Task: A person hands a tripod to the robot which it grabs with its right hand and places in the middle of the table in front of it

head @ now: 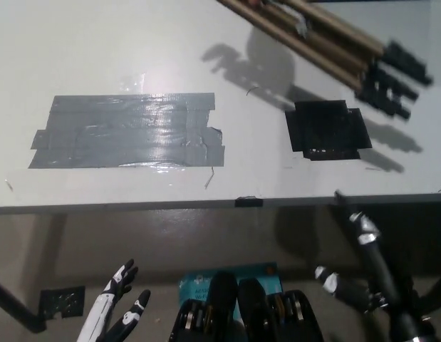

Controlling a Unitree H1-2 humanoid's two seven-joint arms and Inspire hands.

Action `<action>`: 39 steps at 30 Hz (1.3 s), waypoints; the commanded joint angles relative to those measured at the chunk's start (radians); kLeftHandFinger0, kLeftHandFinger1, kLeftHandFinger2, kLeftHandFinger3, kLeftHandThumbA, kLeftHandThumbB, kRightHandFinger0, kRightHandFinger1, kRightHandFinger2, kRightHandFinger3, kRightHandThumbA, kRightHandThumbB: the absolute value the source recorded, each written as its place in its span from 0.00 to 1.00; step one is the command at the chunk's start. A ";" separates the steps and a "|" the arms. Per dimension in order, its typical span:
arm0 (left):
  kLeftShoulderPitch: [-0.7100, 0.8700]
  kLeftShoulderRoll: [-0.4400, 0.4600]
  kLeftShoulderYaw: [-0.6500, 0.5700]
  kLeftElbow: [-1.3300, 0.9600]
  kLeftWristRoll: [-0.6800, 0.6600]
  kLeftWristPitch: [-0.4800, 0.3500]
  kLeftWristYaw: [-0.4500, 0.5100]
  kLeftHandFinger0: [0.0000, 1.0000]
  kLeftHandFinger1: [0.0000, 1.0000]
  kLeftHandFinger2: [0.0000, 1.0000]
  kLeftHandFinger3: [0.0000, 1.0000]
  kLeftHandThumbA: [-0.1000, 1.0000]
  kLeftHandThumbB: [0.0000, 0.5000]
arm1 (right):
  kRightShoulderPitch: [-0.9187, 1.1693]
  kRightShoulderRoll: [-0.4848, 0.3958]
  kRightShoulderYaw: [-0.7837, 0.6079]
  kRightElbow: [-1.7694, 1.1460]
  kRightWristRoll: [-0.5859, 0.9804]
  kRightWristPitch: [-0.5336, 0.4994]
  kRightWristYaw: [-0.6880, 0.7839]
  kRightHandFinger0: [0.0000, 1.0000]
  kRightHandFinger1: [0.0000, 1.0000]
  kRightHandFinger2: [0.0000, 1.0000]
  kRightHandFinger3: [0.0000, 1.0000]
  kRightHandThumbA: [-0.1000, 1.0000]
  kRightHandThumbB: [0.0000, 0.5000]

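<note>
The tripod shows at the top right of the head view, its wooden legs with black tips held above the white table; whoever holds it is out of frame. My black right hand is raised below the table's front edge at the lower right, fingers spread and holding nothing, well short of the tripod. My white left hand rests low at the lower left, fingers apart and empty.
A large patch of grey tape covers the table's left middle. A black tape patch lies at the right, under the tripod's tips. The table's front edge runs across the picture. A teal object lies on the floor below.
</note>
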 commanded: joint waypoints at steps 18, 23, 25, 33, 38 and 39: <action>-0.001 0.008 0.007 -0.018 0.013 -0.050 0.013 1.00 1.00 1.00 1.00 0.76 0.36 | -0.462 0.054 -0.120 -0.439 -0.469 0.300 0.203 1.00 1.00 1.00 1.00 0.96 0.73; -0.002 0.009 0.009 -0.014 0.008 -0.057 0.011 1.00 1.00 1.00 1.00 0.76 0.35 | -0.583 0.025 -0.120 -0.276 -0.433 0.396 0.256 1.00 1.00 1.00 1.00 0.92 0.76; -0.010 0.008 0.010 -0.013 0.012 -0.059 0.014 1.00 1.00 1.00 1.00 0.76 0.35 | -0.619 0.016 -0.122 -0.214 -0.393 0.420 0.270 1.00 1.00 1.00 1.00 0.94 0.79; -0.021 0.012 0.010 -0.027 0.022 -0.042 0.009 1.00 1.00 1.00 1.00 0.77 0.36 | -0.732 -0.017 -0.086 0.037 -0.337 0.511 0.345 1.00 1.00 1.00 1.00 1.00 0.85; -0.025 0.013 0.011 -0.028 0.023 -0.040 0.007 1.00 1.00 1.00 1.00 0.78 0.35 | -0.790 -0.030 -0.065 0.157 -0.333 0.536 0.355 1.00 1.00 1.00 1.00 1.00 0.88; -0.025 0.014 0.011 -0.028 0.024 -0.043 0.008 1.00 1.00 1.00 1.00 0.78 0.35 | -0.803 -0.031 -0.062 0.192 -0.325 0.530 0.345 1.00 1.00 1.00 1.00 1.00 0.88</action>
